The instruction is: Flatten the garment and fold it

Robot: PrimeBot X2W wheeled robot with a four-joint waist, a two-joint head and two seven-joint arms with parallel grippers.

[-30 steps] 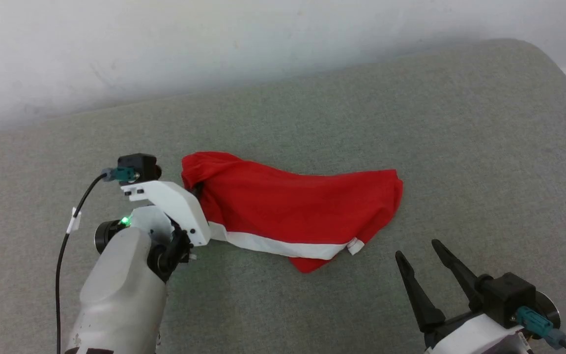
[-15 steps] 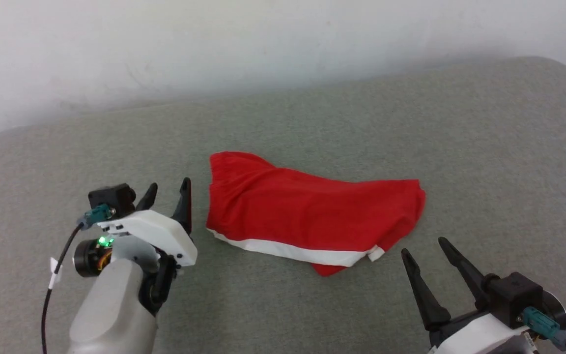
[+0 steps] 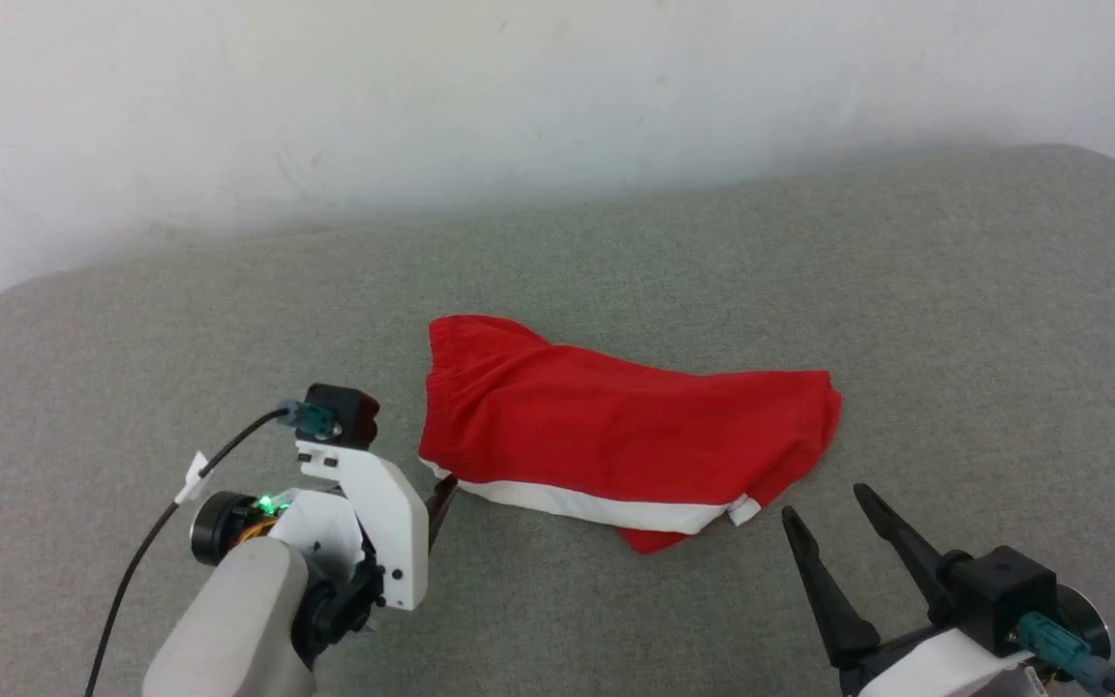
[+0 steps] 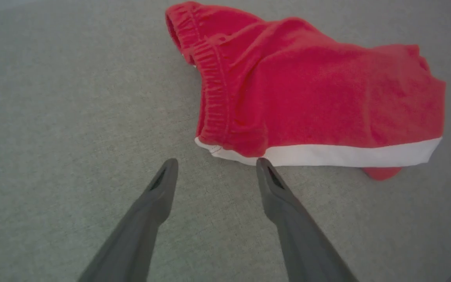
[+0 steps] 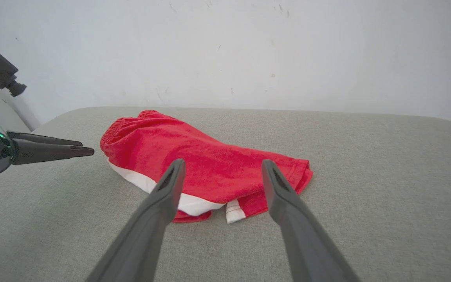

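Where its stripe (image 3: 577, 501) ends, the garment (image 3: 616, 431) shows a tab (image 3: 743, 509) — unreadable.

head view | left claw (image 3: 439, 499) mostly behind its wrist housing (image 3: 385, 528) (one tip shows)

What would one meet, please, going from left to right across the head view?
Left tool → garment → right tool, only the garment lying on the grey table top.
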